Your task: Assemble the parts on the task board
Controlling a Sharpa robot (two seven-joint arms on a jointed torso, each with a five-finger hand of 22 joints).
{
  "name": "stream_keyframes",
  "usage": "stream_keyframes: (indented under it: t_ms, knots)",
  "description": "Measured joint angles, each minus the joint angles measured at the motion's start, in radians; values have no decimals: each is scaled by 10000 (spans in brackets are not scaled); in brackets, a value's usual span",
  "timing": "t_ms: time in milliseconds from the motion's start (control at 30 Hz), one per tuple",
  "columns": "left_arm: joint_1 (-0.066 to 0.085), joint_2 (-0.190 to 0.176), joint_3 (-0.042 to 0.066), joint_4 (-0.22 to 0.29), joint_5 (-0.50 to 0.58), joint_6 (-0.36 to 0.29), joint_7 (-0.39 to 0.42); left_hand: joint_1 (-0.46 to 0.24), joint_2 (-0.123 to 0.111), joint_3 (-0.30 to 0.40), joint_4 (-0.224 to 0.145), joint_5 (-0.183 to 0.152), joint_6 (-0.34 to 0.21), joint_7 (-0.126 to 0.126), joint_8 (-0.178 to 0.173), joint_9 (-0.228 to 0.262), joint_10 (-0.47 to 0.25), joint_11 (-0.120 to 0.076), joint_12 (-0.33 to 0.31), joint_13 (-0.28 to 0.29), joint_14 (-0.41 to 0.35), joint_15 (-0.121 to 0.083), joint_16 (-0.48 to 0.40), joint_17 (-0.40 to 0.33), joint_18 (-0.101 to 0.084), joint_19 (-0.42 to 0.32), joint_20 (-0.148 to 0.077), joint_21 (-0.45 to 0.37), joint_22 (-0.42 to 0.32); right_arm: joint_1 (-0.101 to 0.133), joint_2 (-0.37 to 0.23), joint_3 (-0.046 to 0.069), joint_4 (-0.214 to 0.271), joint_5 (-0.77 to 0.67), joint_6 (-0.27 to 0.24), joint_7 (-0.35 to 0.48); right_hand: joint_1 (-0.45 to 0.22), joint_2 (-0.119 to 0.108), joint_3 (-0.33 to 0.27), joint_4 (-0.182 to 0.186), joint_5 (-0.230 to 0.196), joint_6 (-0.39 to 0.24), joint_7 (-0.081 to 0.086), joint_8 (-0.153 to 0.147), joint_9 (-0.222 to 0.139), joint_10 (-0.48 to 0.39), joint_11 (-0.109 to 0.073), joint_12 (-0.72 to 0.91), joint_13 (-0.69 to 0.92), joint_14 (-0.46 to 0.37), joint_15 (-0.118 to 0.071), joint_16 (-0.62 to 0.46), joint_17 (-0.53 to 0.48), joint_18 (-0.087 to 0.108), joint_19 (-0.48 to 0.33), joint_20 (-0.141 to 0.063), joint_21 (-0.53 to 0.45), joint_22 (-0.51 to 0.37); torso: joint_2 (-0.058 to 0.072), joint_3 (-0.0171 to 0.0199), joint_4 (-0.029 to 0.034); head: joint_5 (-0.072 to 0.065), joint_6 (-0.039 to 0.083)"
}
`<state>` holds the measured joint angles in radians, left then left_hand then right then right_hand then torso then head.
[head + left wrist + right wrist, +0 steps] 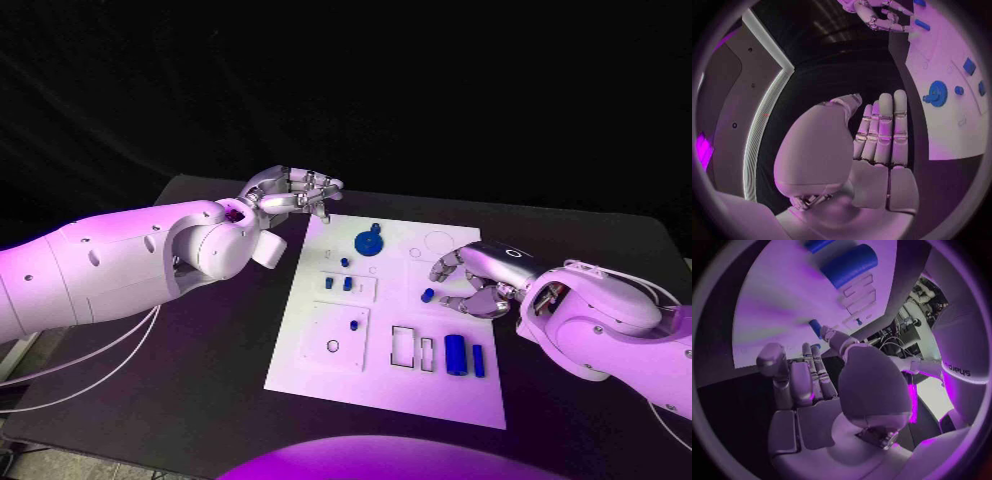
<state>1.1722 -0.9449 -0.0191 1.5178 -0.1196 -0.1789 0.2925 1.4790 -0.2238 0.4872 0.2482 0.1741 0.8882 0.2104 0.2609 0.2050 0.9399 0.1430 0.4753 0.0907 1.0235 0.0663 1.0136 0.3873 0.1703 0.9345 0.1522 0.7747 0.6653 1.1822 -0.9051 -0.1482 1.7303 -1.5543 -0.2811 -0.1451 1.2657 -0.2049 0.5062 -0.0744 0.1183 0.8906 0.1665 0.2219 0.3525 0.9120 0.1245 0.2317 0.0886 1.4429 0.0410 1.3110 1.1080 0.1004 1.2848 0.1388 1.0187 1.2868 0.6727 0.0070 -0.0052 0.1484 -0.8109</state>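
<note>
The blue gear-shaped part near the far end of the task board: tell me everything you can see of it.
The blue gear-shaped part is a round, flat disc with a raised hub at its centre and a small knob jutting from its rim, seemingly plastic. It lies flat on the white task board, near its far edge. Nothing touches it: the left hand hovers off the board's far left corner, and the right hand is over the board's right side, by a small blue piece.

Small blue parts (456, 353) lie on the white task board (325, 372), which sits on a black tabletop (188, 400) between two silver robot hands on white arms.
</note>
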Motion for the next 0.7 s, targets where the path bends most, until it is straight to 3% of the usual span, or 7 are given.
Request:
stream_keyframes:
  t_ms: [267,700]
  knots:
    - [-1,-6,-1,0,0,15,-6,0,0,0,0,0,0,0,0,0,0,0,0,9,0,0,0,0,0,0,0,-40,-14,-32,324,-37,-248,-24,124,-15,215,204,105,64,0,0,0,0,0,328,-106,391,13,174,-119,285,382,-1,475,-70,622,214,6,-6,1,-15,-12]
    - [-1,-19,-1,3,0,40,-13,0,0,0,0,0,0,0,0,0,-36,-37,0,9,0,0,0,0,1,0,0,-39,-14,-181,692,-75,-515,-42,129,-33,146,273,500,164,-142,205,-20,60,-10,796,-181,551,-54,220,-144,353,585,-1,745,-137,1130,213,6,-2,-1,-21,-39]
